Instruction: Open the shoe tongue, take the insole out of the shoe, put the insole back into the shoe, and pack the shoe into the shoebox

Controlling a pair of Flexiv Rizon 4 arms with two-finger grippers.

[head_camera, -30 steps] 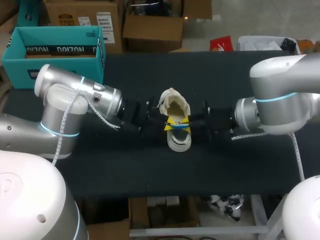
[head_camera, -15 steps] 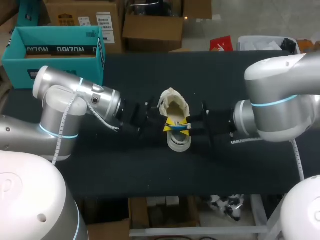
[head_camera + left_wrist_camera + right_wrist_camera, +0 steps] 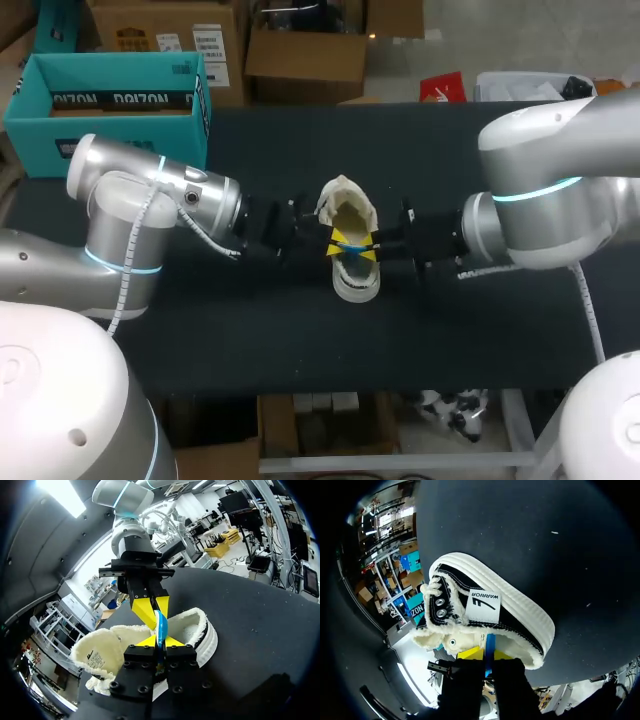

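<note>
One shoe, one insole, several boxes. Left gripper and right gripper both clamp insole. Since earlier, both shifted slightly toward table's far edge.

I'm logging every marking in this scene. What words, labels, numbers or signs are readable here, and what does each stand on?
"WARRIOR", beside a dark stroke mark: on the white tag on the side of the shoe.
White lettering on the black band of the teal shoebox: too blurred to read for certain.
Small dark mark on the shoe tongue: no letters can be made out.
No numbers or signs show on the table.
</note>
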